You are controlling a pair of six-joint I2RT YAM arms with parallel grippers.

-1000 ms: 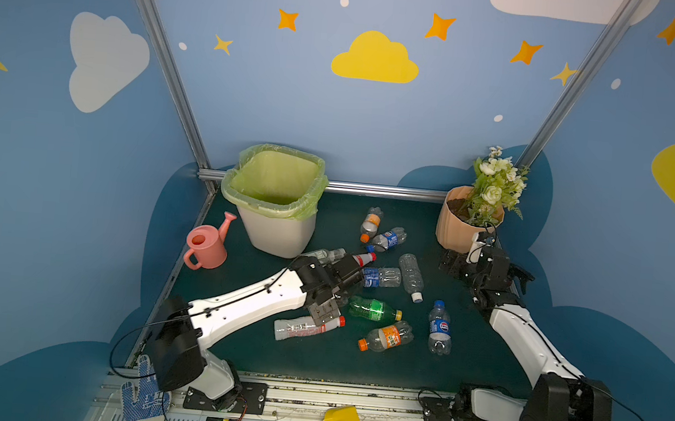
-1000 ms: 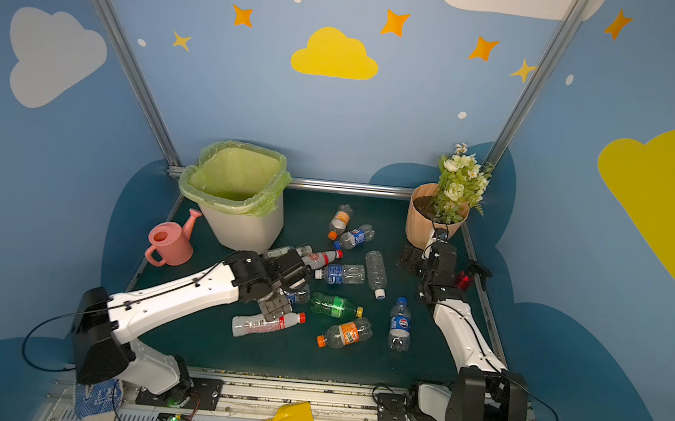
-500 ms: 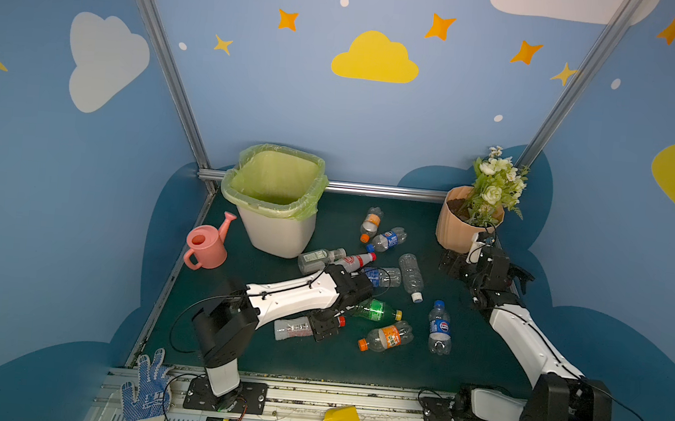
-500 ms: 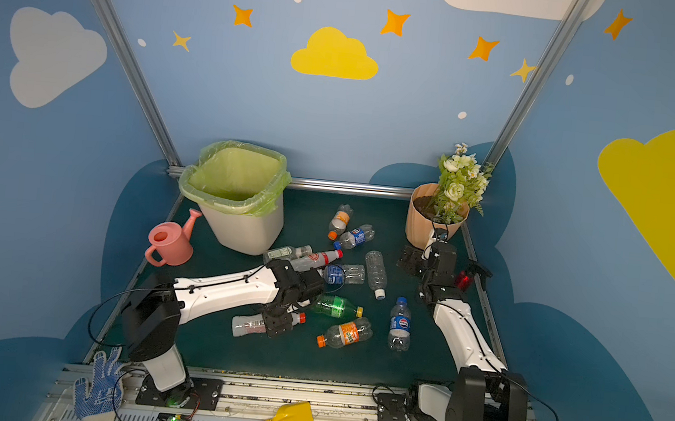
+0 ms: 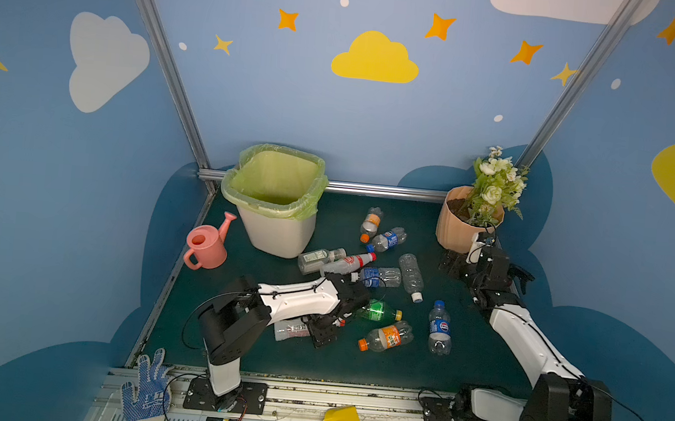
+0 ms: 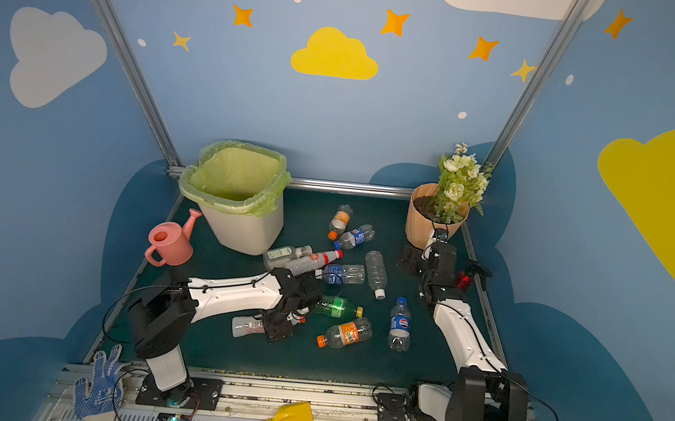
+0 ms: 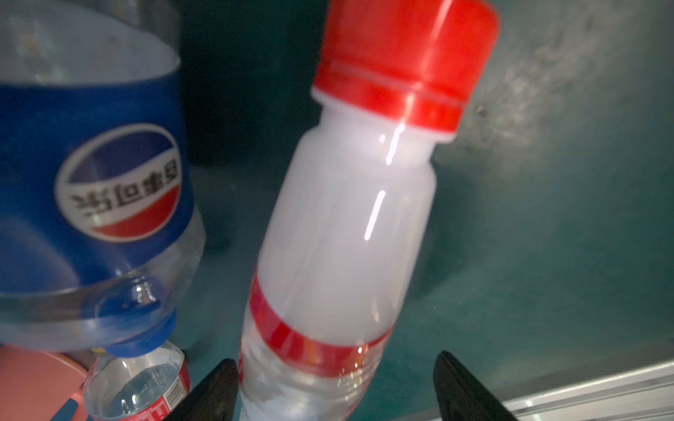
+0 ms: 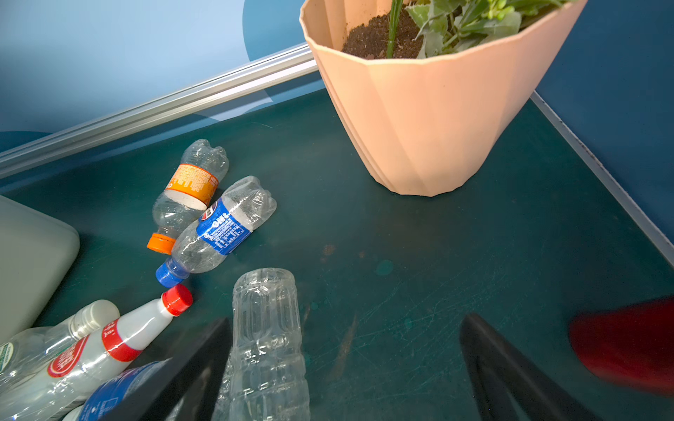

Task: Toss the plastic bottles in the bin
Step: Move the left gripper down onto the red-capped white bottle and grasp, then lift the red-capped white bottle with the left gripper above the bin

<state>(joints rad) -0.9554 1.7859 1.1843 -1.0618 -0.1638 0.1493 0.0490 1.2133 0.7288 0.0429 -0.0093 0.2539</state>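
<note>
Several plastic bottles lie on the green mat right of the bin. My left gripper points down over a clear red-capped bottle at the front. In the left wrist view that bottle lies between the jaws: one finger touches it, the other stands apart, so the left gripper is open. My right gripper hovers open in front of the flowerpot. In the right wrist view an unlabelled clear bottle lies just inside one finger of the right gripper.
A green bottle, an orange-labelled one and a Pepsi one lie right of the left gripper. A pink watering can stands left of the bin. The peach flowerpot and a red spray bottle flank the right gripper.
The left arm has folded back and swung its gripper forward and down onto the front red-capped bottle, and its jaws have narrowed. The right arm has not moved.
</note>
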